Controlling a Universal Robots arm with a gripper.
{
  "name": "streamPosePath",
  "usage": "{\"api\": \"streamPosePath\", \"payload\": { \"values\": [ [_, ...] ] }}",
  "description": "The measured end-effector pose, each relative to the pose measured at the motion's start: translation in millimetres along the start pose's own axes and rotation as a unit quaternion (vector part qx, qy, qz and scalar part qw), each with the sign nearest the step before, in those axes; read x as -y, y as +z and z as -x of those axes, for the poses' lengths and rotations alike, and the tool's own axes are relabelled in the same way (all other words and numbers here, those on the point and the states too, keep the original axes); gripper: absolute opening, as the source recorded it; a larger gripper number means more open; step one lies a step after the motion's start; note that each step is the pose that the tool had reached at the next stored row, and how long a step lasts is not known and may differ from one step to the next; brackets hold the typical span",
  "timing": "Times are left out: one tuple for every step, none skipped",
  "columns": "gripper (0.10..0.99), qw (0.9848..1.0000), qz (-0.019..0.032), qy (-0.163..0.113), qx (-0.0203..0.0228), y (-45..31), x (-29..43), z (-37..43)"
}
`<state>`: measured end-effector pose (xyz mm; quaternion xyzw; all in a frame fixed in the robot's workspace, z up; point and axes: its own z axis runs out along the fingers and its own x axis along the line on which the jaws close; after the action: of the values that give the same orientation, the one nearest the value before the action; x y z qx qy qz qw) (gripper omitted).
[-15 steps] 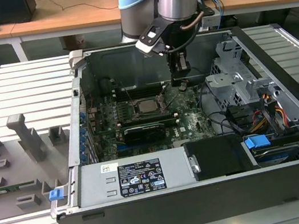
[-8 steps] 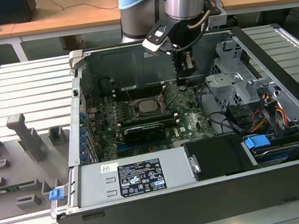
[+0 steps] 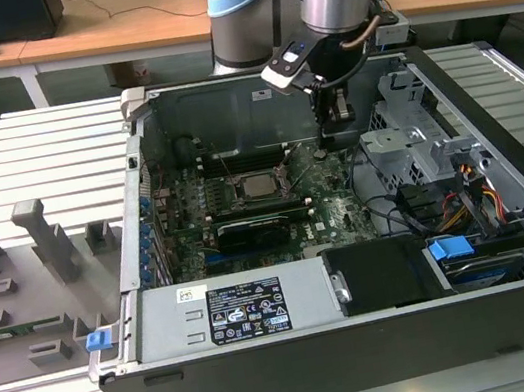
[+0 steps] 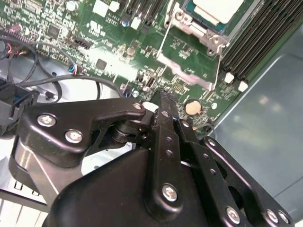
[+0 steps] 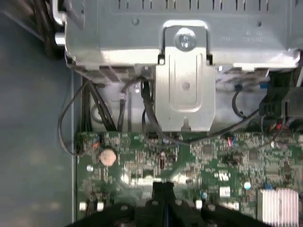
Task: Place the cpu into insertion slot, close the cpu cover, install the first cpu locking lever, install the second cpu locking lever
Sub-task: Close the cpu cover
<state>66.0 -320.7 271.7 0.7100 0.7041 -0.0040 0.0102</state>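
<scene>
One cpu [image 3: 262, 184], a flat square chip with a silvery-grey top, sits in the one insertion slot [image 4: 189, 6] on the green motherboard [image 3: 330, 206]. The cpu cover [image 4: 199, 30], a thin metal frame, lies flat around the chip; whether it is latched I cannot tell. Two thin wire levers [image 4: 161, 42] run beside that frame in the second wrist view. The one gripper [image 4: 164, 97], black and bolted at its links, has its fingers pressed together on nothing. It hangs over the board at the exterior view's right of the slot, near one round coin battery [image 4: 191, 108]. One long black card [image 3: 253, 228] lies just beside the slot. The dark open case [image 3: 301, 362] rests on a pale, slatted metal surface [image 3: 30, 145].
</scene>
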Motion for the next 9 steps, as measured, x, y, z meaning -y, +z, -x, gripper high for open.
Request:
{"api": "streamPosePath", "payload": {
  "values": [
    [0.106, 1.0, -0.0002, 0.0, 0.0, 0.0, -1.6, 0.0],
    [0.106, 1.0, -0.0003, 0.0, -0.0001, 0.1, -2.9, -0.1],
    [0.106, 1.0, -0.0004, 0.0, 0.0, 0.1, -4.0, -0.1],
    [0.106, 1.0, -0.0006, 0.0, 0.0001, 0.0, -5.6, 0.0],
    [0.106, 1.0, -0.0007, 0.0, 0.0, 0.1, -7.1, -0.1],
    [0.106, 1.0, -0.0008, 0.0, 0.0, 0.2, -8.4, -0.1],
    [0.106, 1.0, -0.0011, 0.0, -0.0001, 0.6, -9.2, -0.2],
    [0.106, 1.0, -0.002, -0.005, 0.0, 1.3, -9.2, -0.3],
    [0.106, 0.9999, -0.0029, -0.01, -0.0001, 1.9, -9.2, -0.3]
  ]
}}
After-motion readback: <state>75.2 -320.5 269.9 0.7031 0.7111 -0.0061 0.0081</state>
